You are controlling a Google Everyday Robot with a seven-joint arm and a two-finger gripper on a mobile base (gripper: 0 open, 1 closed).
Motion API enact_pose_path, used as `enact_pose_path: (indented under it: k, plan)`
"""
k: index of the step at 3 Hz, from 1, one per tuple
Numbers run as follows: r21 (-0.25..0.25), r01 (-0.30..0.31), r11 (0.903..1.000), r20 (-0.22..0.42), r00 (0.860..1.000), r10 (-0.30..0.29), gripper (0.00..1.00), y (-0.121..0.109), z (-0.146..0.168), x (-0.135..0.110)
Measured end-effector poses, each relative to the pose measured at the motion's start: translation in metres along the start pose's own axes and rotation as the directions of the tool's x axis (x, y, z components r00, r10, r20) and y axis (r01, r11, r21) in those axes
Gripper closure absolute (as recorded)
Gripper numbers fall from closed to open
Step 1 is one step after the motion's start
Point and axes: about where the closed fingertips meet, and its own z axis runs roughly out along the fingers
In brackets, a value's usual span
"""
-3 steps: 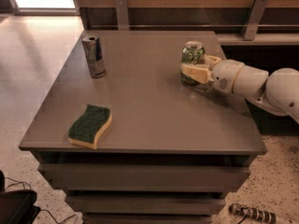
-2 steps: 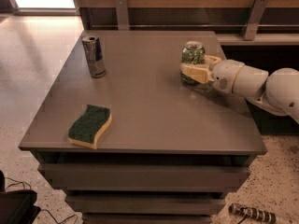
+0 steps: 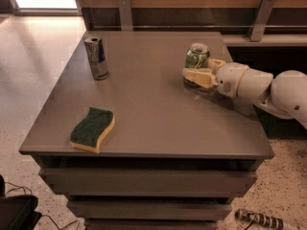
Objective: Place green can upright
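Observation:
The green can [image 3: 197,55] stands upright on the grey table [image 3: 153,114] at its right rear, silver top facing up. My gripper [image 3: 198,69] reaches in from the right and is open around the can's lower half. One cream finger [image 3: 196,76] lies in front of the can and the other [image 3: 216,63] behind it at the right. The can's base shows below the near finger.
A taller slim blue-and-silver can [image 3: 96,57] stands upright at the table's left rear. A green-and-yellow sponge [image 3: 92,129] lies near the front left edge. A wooden wall with metal brackets [image 3: 125,12] runs behind the table. My white arm [image 3: 268,85] hangs over the right edge.

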Motion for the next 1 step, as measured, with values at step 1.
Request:
enact_pose_path:
  k: [1]
  plan:
    - [-0.003, 0.0, 1.0, 0.0, 1.0, 0.0, 0.0, 0.0015, 0.0016, -0.0002]
